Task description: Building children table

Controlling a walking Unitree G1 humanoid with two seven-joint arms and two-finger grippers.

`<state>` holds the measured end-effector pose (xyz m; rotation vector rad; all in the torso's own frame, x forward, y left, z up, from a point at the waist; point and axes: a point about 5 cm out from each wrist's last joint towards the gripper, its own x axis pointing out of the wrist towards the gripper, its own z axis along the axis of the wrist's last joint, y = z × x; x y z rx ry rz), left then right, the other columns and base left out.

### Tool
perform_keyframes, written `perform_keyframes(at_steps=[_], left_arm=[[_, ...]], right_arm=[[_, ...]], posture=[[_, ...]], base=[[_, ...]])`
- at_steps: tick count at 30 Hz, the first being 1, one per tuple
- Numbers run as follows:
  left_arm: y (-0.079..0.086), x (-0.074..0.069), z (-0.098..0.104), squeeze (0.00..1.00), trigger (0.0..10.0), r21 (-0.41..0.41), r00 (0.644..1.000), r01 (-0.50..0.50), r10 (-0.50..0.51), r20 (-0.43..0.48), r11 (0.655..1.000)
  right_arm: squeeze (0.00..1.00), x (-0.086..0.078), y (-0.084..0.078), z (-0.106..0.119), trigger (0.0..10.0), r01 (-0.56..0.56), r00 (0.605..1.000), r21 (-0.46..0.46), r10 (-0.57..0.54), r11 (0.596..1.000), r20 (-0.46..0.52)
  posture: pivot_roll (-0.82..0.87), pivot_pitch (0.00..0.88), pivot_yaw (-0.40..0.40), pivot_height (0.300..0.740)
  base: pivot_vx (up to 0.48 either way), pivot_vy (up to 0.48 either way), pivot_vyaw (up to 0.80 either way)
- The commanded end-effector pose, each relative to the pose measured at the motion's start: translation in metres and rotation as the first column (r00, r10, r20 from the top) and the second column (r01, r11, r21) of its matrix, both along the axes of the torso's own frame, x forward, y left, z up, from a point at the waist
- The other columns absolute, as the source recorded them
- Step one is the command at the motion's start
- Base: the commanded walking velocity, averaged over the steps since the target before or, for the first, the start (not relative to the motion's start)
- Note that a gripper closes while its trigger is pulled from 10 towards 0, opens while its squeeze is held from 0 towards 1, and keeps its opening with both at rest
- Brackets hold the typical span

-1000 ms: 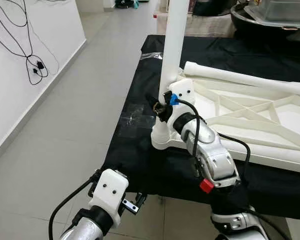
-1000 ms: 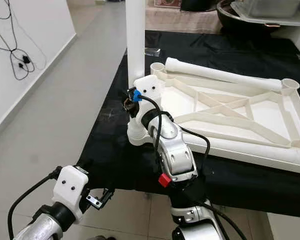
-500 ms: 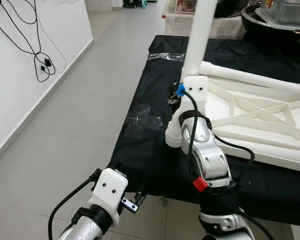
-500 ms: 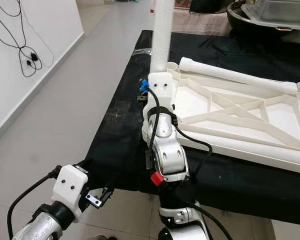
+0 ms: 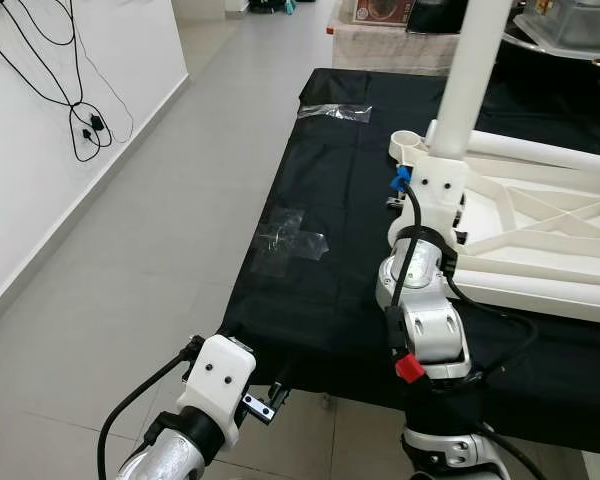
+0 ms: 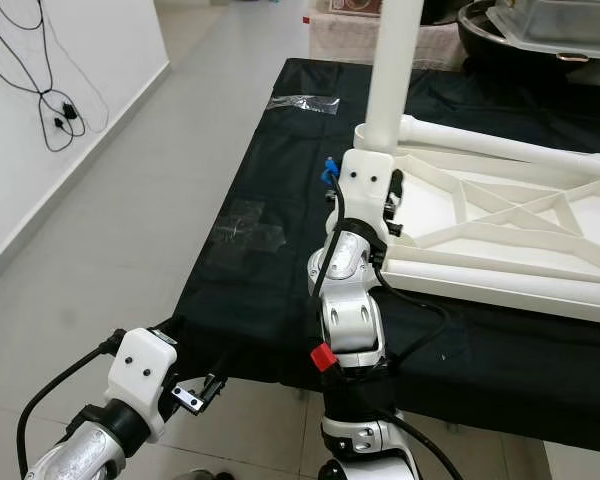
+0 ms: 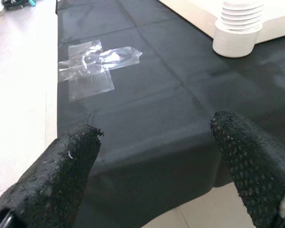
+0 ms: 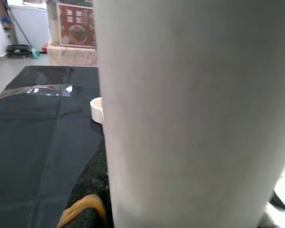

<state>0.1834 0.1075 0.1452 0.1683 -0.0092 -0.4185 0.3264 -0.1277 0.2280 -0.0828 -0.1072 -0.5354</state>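
Note:
A white table top (image 5: 540,215) lies upside down on a table draped in black cloth (image 5: 320,290). My right gripper (image 6: 375,165) is shut on a long white table leg (image 5: 470,70) and holds it upright at the top's near left corner socket (image 7: 237,28). The right wrist view looks straight at the leg (image 8: 190,118), with a black finger (image 8: 90,190) against it. Low off the table's near left corner, my left gripper (image 7: 156,166) hangs open with nothing in it.
A patch of clear tape (image 5: 290,240) is stuck on the cloth, and a clear plastic wrapper (image 5: 335,112) lies at the far edge. Grey tiled floor (image 5: 130,250) runs along the left, with cables (image 5: 80,120) on the white wall. Bins (image 5: 570,25) stand at the back right.
The view has shifted left. My right arm has swung round with the upright leg, which is still at the near left corner socket. The left arm has stayed put.

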Motion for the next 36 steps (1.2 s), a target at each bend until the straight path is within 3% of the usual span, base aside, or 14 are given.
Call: perform_keyframes(at_steps=[1,10,14,16,19,22,24,25,27,29,30,31,32,36], left_arm=[[0.001,0.0,-0.004,0.0,10.0,0.011,1.0,0.008,-0.008,-0.01,1.0],[0.0,0.001,-0.004,0.0,10.0,0.015,1.0,0.016,-0.016,-0.005,1.0],[0.0,0.002,-0.003,0.0,10.0,0.015,1.0,0.017,-0.017,-0.001,1.0],[0.0,0.004,-0.003,0.0,10.0,0.014,1.0,0.017,-0.017,0.003,1.0],[0.0,0.005,-0.002,0.0,10.0,0.014,1.0,0.018,-0.018,0.006,1.0],[0.0,0.008,0.0,0.0,10.0,0.01,1.0,0.015,-0.015,0.013,1.0],[0.001,0.012,0.002,0.0,10.0,0.006,1.0,0.008,-0.008,0.021,1.0],[0.001,0.012,0.002,0.0,10.0,0.006,1.0,0.008,-0.008,0.021,1.0],[0.003,0.018,0.006,0.0,10.0,0.024,0.999,-0.007,0.006,0.042,1.0],[0.004,0.02,0.008,0.0,10.0,0.03,0.999,-0.011,0.009,0.05,0.999],[0.006,0.025,0.012,0.29,10.0,0.032,0.998,-0.019,0.017,0.062,0.999],[0.006,0.025,0.012,0.29,10.0,0.032,0.998,-0.019,0.017,0.062,0.999],[0.009,0.03,0.016,1.0,10.0,0.033,0.997,-0.032,0.029,0.075,0.999],[0.014,0.042,0.025,1.0,10.0,0.048,0.994,-0.06,0.055,0.094,0.997]], right_arm=[[0.0,-0.008,0.008,-0.039,10.0,0.073,0.981,0.123,-0.049,0.99,-0.185],[0.0,-0.006,0.021,-0.041,10.0,0.066,0.975,0.322,0.008,0.944,-0.224],[0.0,0.001,0.04,-0.013,10.0,-0.228,0.969,0.386,0.248,0.894,0.0],[0.0,0.0,0.049,0.014,10.0,-0.409,0.913,0.352,0.373,0.842,0.167],[0.0,0.001,0.048,0.022,10.0,-0.44,0.897,0.33,0.394,0.835,0.198],[0.0,0.0,0.048,0.051,10.0,-0.582,0.802,0.257,0.491,0.772,0.34],[0.0,-0.002,0.051,0.065,10.0,-0.701,0.696,0.22,0.583,0.679,0.419],[0.0,-0.002,0.051,0.065,10.0,-0.701,0.696,0.22,0.583,0.679,0.419],[0.0,-0.003,0.052,0.07,10.0,-0.808,0.573,0.177,0.679,0.562,0.46],[0.0,-0.003,0.051,0.07,10.0,-0.836,0.533,0.159,0.707,0.526,0.465],[0.0,-0.003,0.047,0.067,10.0,-0.859,0.497,0.144,0.734,0.491,0.462],[0.0,-0.003,0.047,0.067,10.0,-0.859,0.497,0.144,0.734,0.491,0.462],[0.0,-0.003,0.046,0.063,10.0,-0.888,0.448,0.132,0.768,0.44,0.457],[0.0,-0.006,0.045,0.056,10.0,-0.93,0.364,0.117,0.818,0.349,0.446]], posture=[[0.12,0.144,-0.008,0.74],[0.12,0.145,-0.01,0.74],[0.12,0.143,-0.01,0.74],[0.12,0.14,-0.005,0.74],[0.12,0.141,-0.006,0.74],[0.12,0.138,-0.004,0.74],[0.12,0.138,-0.004,0.74],[0.12,0.138,-0.004,0.74],[0.11,0.136,0.0,0.74],[0.11,0.135,0.001,0.74],[0.12,0.133,-0.001,0.74],[0.12,0.133,-0.001,0.74],[0.12,0.133,-0.001,0.74],[0.12,0.134,0.0,0.74]], base=[[0.0,0.0,0.0],[0.0,0.0,0.0],[0.0,0.0,0.0],[0.0,0.0,0.0],[0.0,0.0,0.0],[0.0,0.0,0.0],[0.0,0.0,0.0],[0.0,0.0,0.0],[0.0,0.0,0.0],[0.0,0.0,0.0],[0.0,0.0,0.0],[0.0,0.0,0.0],[0.0,0.0,0.0],[0.0,0.0,0.0]])
